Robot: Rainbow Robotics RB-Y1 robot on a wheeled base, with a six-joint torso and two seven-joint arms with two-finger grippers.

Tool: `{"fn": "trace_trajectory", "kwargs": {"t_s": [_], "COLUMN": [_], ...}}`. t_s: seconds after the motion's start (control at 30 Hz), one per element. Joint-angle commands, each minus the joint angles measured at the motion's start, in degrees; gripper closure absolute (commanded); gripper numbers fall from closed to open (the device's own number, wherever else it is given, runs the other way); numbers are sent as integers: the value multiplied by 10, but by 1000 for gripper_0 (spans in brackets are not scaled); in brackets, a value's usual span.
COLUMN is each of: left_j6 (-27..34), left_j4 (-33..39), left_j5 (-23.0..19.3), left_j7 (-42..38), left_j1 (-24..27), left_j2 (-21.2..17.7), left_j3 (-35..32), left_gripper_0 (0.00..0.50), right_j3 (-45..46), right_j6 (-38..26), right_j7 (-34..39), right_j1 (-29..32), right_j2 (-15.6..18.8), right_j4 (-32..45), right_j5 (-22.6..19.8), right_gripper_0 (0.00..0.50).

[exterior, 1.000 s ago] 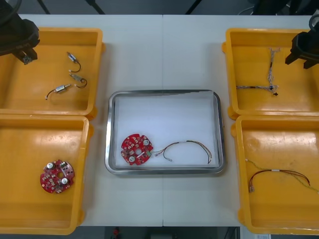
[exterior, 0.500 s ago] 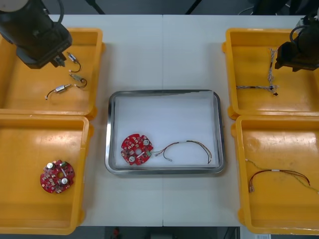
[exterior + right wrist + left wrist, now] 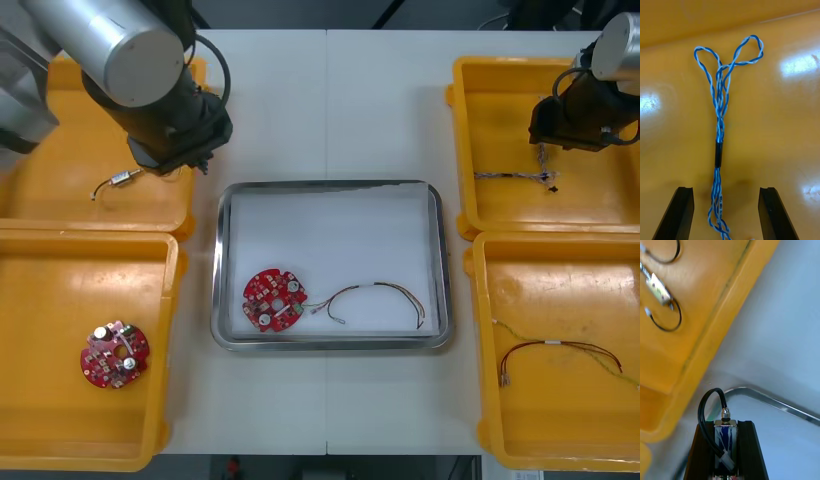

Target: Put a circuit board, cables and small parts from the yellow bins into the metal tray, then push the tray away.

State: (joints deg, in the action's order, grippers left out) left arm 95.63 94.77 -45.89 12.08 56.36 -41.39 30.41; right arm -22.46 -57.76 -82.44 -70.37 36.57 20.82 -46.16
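My left gripper (image 3: pixel 725 424) is shut on a small metal part (image 3: pixel 725 437) with a black wire loop. It hangs over the table between the far left yellow bin (image 3: pixel 696 333) and the far left corner of the metal tray (image 3: pixel 763 396). In the front view the left arm (image 3: pixel 170 125) covers that bin's right edge. The tray (image 3: pixel 330 188) holds a red circuit board (image 3: pixel 274 298) and a black cable (image 3: pixel 375 296). My right gripper (image 3: pixel 724 210) is open low over the far right bin, its fingers on either side of the twisted blue and white cable (image 3: pixel 719 150).
Another small metal part (image 3: pixel 120 180) lies in the far left bin, and two more (image 3: pixel 658 288) appear in the left wrist view. A second circuit board (image 3: pixel 114 352) lies in the near left bin. The near right bin holds a red and yellow cable (image 3: pixel 555 350).
The left arm swung right from the far left bin's outer side to its inner edge by the tray, carrying a small part. The right arm shifted left over the blue and white cable.
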Motion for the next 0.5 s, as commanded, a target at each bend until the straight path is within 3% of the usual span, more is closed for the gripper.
{"fn": "trace_trajectory", "kwargs": {"t_s": [0.03,0.5], "left_j6": [37,26], "left_j4": [39,73], "left_j5": [49,174], "left_j7": [-65,-107], "left_j1": [-20,-84], "left_j2": [53,119], "left_j3": [-19,47], "left_gripper_0": [500,500], "right_j3": [8,8], "right_j6": [12,50], "right_j7": [-18,-19], "right_j1": [-34,-26], "right_j2": [-8,-14], "right_j4": [-5,-22], "right_j5": [10,13], "right_gripper_0": [0,0]}}
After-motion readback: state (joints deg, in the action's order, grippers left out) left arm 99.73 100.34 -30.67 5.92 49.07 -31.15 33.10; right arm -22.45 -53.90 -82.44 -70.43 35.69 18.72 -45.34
